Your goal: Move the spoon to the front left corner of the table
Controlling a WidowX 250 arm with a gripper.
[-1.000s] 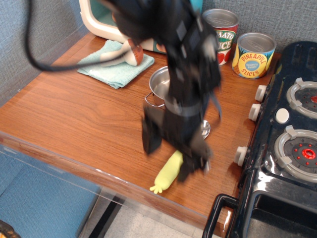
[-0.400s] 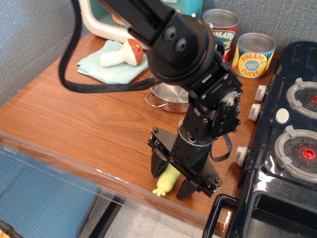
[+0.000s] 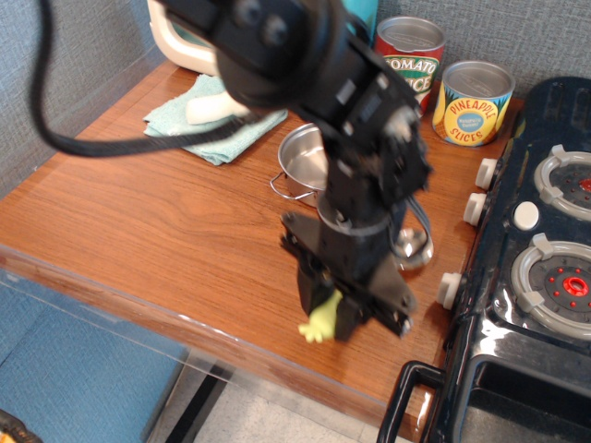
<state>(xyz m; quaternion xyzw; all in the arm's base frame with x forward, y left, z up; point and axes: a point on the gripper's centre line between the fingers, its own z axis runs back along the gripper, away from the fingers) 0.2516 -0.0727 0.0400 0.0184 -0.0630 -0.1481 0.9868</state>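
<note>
spoon [image 3: 320,320] nubbed yellow-green plastic handle, pinched by black tool [image 3: 325,318], wood-grain table [image 3: 166,221]

You are seeing two printed cans standing at the back of the tabletop [image 3: 138,212]. The red can [image 3: 409,57] is showing "TOMATO". Just right of it, the yellow can [image 3: 473,102] is reading "PINEAPPLE SLICES"; its small blue badge is too tiny to read.

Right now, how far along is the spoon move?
Done: the gripper is shut on the spoon at its yellow-green handle, its silver bowl showing beside the arm. In hand: spoon near the front edge of the table, right of centre. Left: carry it to the front left corner and release.
</note>
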